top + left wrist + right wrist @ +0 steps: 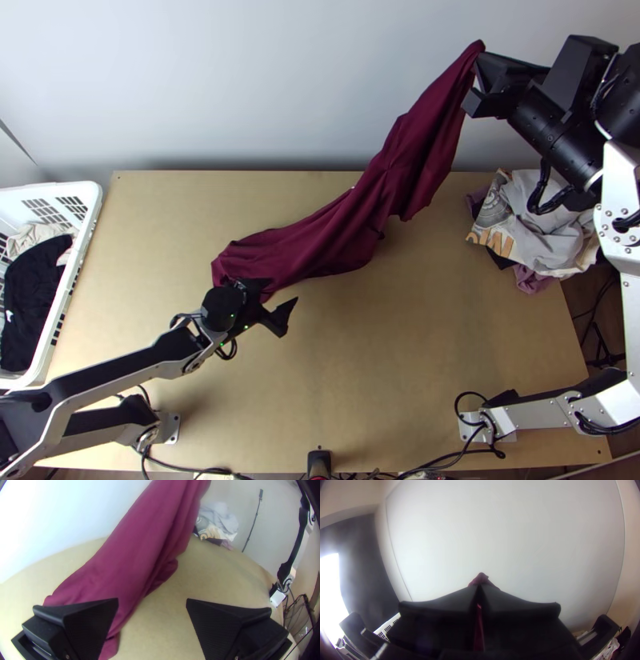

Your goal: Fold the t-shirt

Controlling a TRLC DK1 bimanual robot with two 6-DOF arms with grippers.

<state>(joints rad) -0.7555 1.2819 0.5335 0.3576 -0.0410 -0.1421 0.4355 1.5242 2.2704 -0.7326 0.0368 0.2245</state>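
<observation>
The right pincer pinches the shirt aloft above the bench; the left pincer is spread. All folding remains.

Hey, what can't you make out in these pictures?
Pinched part of the maroon t-shirt: right wrist view, covered by the right end effector.
T-shirt's lower end: top view, partly behind the left arm's wrist.
Laundry basket's left side: top view, cut off by the edge.
Clothes pile's lower garments: top view, mostly beneath upper ones.

Wooden table: part of maroon t-shirt, clothes pile
</observation>
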